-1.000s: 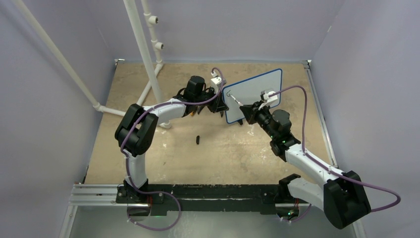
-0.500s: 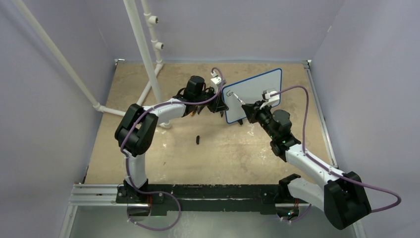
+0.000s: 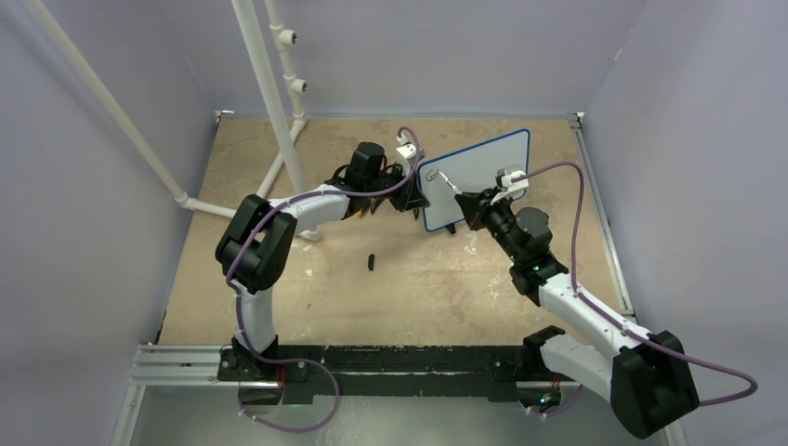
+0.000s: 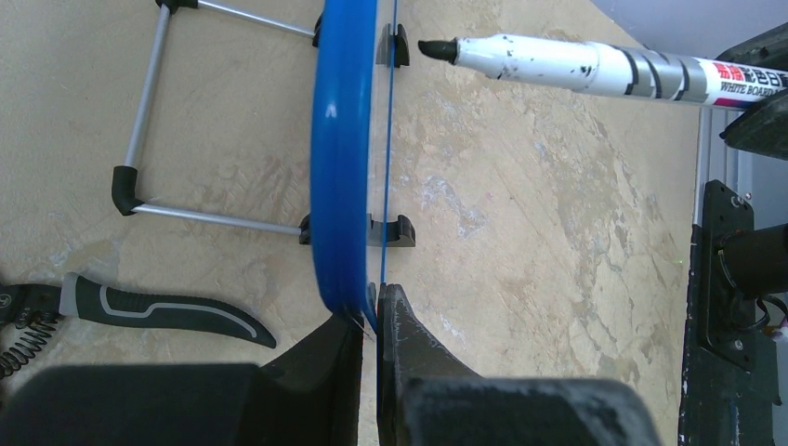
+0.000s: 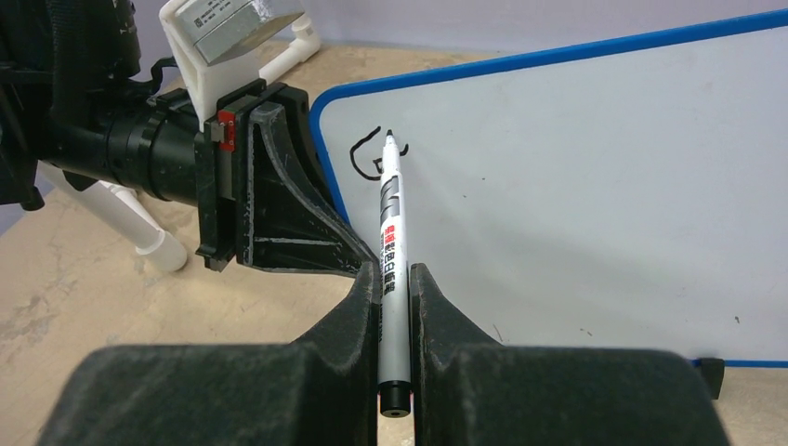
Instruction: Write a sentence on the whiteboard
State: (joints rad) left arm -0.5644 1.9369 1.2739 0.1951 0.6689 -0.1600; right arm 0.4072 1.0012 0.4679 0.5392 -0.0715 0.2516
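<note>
The left gripper [image 4: 370,321] is clamped on the left edge of the board [image 4: 339,167], its jaws pinching the blue rim from front and back. The board stands upright on its wire stand [image 4: 218,217] toward the far right of the table [image 3: 418,297], its face turned to the right arm. Near its top left corner sit a few black strokes [image 5: 364,153], the start of the sentence. The rest of the face is bare, so the task looks barely begun. By the strokes is the marker [image 5: 390,232], tip forward; the left wrist view shows the tip slightly off the face, not touching. The right gripper [image 5: 395,279] is closed on the marker's rear half.

The step in hand seems to be forming the first letters. The tip should meet the face squarely and press lightly. Only one edge is braced, so a hard push would likely swing the free right side back. Letters should run small and level toward the right, leaving room for a second line. Held so far back, the tip may wobble, so slow strokes seem wise.
</note>
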